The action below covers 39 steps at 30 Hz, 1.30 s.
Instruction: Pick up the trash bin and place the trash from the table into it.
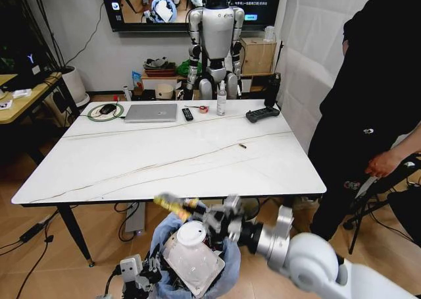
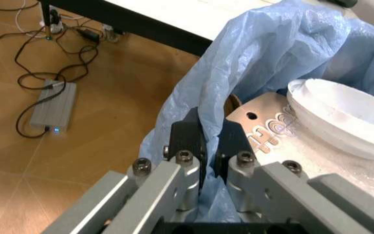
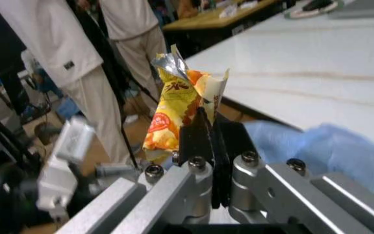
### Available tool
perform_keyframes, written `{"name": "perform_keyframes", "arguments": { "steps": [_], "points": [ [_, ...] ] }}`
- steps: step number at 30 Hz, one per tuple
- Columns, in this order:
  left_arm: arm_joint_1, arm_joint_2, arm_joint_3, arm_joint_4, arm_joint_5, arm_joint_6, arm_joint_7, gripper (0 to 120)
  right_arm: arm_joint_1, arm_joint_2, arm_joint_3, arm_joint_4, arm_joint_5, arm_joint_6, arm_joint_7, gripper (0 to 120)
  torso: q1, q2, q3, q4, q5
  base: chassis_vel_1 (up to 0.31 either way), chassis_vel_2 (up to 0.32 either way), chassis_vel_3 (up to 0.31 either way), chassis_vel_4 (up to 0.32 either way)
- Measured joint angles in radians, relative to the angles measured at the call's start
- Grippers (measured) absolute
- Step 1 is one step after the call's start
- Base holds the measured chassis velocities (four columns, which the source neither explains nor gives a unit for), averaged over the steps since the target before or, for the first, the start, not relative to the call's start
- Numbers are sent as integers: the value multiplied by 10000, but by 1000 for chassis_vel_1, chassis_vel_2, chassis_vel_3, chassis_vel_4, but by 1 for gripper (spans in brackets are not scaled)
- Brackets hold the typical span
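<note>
Two grippers at work below the near edge of the table (image 1: 164, 157). My right gripper (image 3: 211, 127) is clamped on a yellow-and-orange snack wrapper (image 3: 173, 108), its crumpled top sticking up past the black fingers; in the head view that gripper (image 1: 197, 210) hangs just above the trash bin (image 1: 227, 279), with the wrapper (image 1: 170, 203) jutting out to the left. My left gripper (image 2: 208, 146) pinches a fold of the bin's light-blue plastic bag (image 2: 284, 53) at the rim, both black pads pressed against the film; it shows low in the head view (image 1: 135, 276) on the bin's left side. Inside the bag lie a white lid and a clear plastic packet (image 1: 197, 263), the lid (image 2: 343, 117) resting on the packet. On the marble top's far side sit a silver laptop (image 1: 151, 112), a black remote (image 1: 187, 114), a black controller (image 1: 262, 114) and a clear bottle (image 1: 222, 99).
</note>
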<state>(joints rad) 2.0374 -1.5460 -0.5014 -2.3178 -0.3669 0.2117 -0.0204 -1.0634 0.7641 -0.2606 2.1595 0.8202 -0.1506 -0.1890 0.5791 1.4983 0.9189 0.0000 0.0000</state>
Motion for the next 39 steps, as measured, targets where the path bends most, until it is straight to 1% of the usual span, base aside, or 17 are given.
{"name": "perform_keyframes", "arguments": {
  "steps": [6, 11, 12, 16, 17, 20, 22, 23, 26, 27, 28, 29, 33, 34, 35, 39],
  "points": [
    [9, 4, 0, -39, -12, 6, 0, 0, -6, 161, -148, -568, -431, 74, 8, 0, 1, -1, 0, 1, 0, 0, 0, 0, 0],
    [16, 12, -3, -55, -23, 9, 1, 0, -98, 162, 26, -737, -682, 161, 7, 0, 1, -2, 0, 0, 0, 0, 0, 0, 0],
    [12, 13, -4, -73, -23, 23, 1, 0, -228, 133, 116, -803, -1085, 250, -47, 0, 1, -2, 0, 0, -1, 0, 0, 0, 0],
    [28, 27, -21, -140, -23, 40, -8, 0, -389, 88, 218, -871, -1371, 334, -122, 1, 1, -2, 0, -1, 0, 0, 0, 0, 0],
    [39, 37, -35, -149, -23, 43, -10, 0, -421, 77, 245, -877, -1414, 346, -131, 5, 1, -2, 0, -1, 0, 0, 0, 0, 0],
    [62, 52, -61, -162, -23, 43, -13, 0, -471, 46, 304, -891, -1563, 364, -123, 10, 1, -2, 0, 0, 0, 0, 0, 0, 0],
    [62, 54, -72, -162, -23, 44, -15, 0, -524, 11, 348, -891, -1590, 364, -57, 18, 1, -2, 0, 0, 0, 0, 0, 0, 0],
    [62, 54, -72, -162, -23, 44, -15, 0, -524, 11, 348, -891, -1590, 364, -57, 18, 1, -2, 0, 0, 0, 0, 0, 0, 0],
    [51, 52, -83, -162, -24, 46, -21, 0, -578, -51, 401, -850, -1591, 364, -11, 30, 1, -1, 0, -1, 0, 0, 0, 0, 0],
    [48, 45, -78, -162, -24, 49, -21, 0, -601, -74, 406, -814, -1599, 373, -10, 36, 1, -1, 0, 0, -1, 0, 0, 0, 0],
    [44, 41, -79, -162, -23, 50, -23, 0, -618, -87, 410, -793, -1604, 378, -8, 39, 1, -2, 0, 0, 0, 0, 0, 0, 0],
    [44, 41, -79, -162, -23, 50, -23, 0, -618, -87, 410, -793, -1604, 378, -8, 39, 1, -2, 0, 0, 0, 0, 0, 0, 0],
    [34, 37, -78, -164, -21, 60, -22, 0, -717, -176, 414, -639, -1625, 395, -8, 58, 1, -1, 0, 0, -1, 0, 0, 0, 0],
    [34, 41, -81, -167, -21, 62, -22, 0, -730, -195, 418, -614, -1633, 397, -6, 61, 1, -1, 0, -1, 0, 0, 0, 0, 0],
    [34, 41, -81, -167, -21, 62, -22, 0, -730, -195, 418, -614, -1633, 397, -6, 61, 1, -1, 0, -1, 0, 0, 0, 0, 0],
    [24, 40, -83, -172, -21, 67, -23, 0, -739, -244, 439, -494, -1625, 397, 29, 77, 1, -2, 0, 0, 0, 0, 0, 0, 0]
  ]
}}
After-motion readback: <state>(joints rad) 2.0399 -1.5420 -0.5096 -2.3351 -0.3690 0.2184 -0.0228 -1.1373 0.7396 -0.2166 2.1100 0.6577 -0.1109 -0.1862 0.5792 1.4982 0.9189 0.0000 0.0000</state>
